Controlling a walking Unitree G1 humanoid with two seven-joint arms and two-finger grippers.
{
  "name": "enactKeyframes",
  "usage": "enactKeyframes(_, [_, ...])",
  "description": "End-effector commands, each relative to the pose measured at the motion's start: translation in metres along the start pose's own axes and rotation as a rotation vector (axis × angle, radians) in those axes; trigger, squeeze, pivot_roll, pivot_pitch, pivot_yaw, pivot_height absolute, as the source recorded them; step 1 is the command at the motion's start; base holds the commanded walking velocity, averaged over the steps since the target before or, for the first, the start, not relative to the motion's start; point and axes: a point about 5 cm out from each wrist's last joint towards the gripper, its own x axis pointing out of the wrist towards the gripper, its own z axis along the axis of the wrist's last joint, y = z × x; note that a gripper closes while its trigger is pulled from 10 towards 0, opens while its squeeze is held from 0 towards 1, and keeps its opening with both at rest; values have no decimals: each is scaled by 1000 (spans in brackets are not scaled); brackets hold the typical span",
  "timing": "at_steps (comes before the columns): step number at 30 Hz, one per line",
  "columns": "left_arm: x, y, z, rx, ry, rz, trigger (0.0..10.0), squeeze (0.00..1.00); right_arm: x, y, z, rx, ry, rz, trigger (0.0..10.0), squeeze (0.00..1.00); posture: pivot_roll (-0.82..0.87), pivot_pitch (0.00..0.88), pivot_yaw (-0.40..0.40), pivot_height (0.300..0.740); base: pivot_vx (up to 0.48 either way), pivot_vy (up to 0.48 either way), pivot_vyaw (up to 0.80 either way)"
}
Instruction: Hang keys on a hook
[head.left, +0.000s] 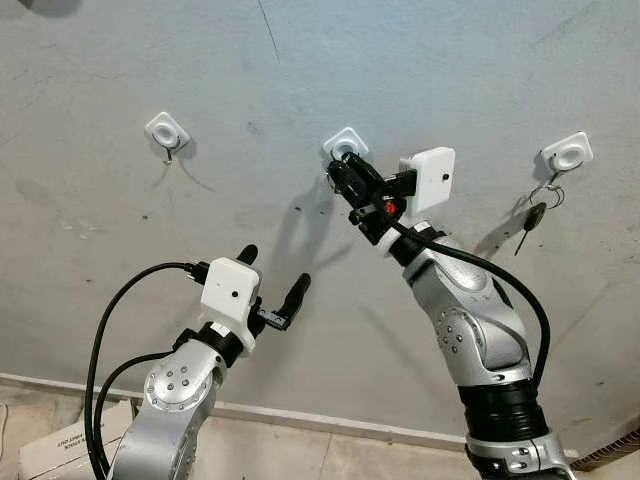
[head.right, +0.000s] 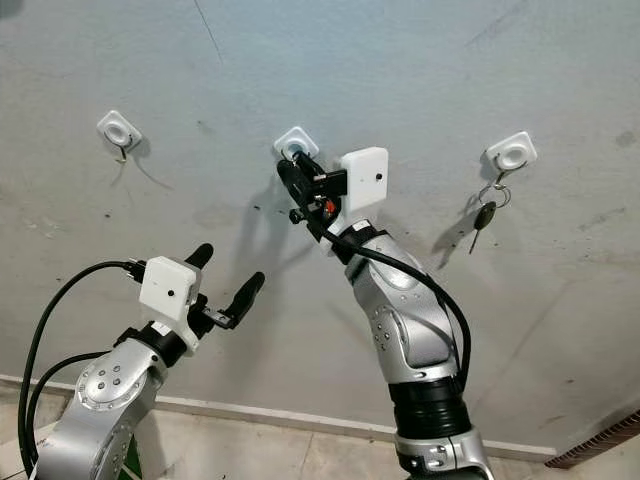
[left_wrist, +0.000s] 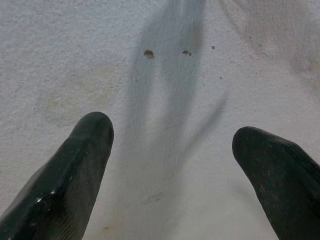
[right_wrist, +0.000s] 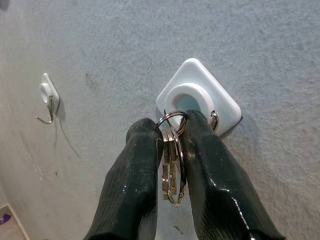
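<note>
Keys (right_wrist: 171, 167) sit pinched between the right gripper (right_wrist: 172, 132) fingers, ring touching the middle hook (right_wrist: 199, 102), flat edge-on to the wall and just below the hook. Left gripper (head.left: 275, 275) hangs spread wide, holding nothing, well below that hook.

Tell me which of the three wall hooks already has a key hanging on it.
The rightmost hook: a black-headed key dangles from it on a ring. The leftmost hook is bare; the right gripper holds keys at the middle hook.

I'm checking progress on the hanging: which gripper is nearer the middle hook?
Right. The right gripper, shut on the keys, sits at the middle hook; the left gripper hangs open, lower and to its left.
</note>
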Motion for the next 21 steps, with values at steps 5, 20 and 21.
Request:
enactKeyframes(5, [-1,3,1,-4,1,16,10000,0,-7,-19,-9,12,33,-101,10000,0,79,0,30,740,0,0,0])
enactKeyframes(20, [-2,3,0,-1,2,17,10000,0,-16,-26,-6,62,-15,-115,10000,0,81,0,31,740,0,0,0])
enactKeyframes(21, [-2,3,0,-1,2,17,10000,0,-16,-26,-6,62,-15,-115,10000,0,81,0,31,740,0,0,0])
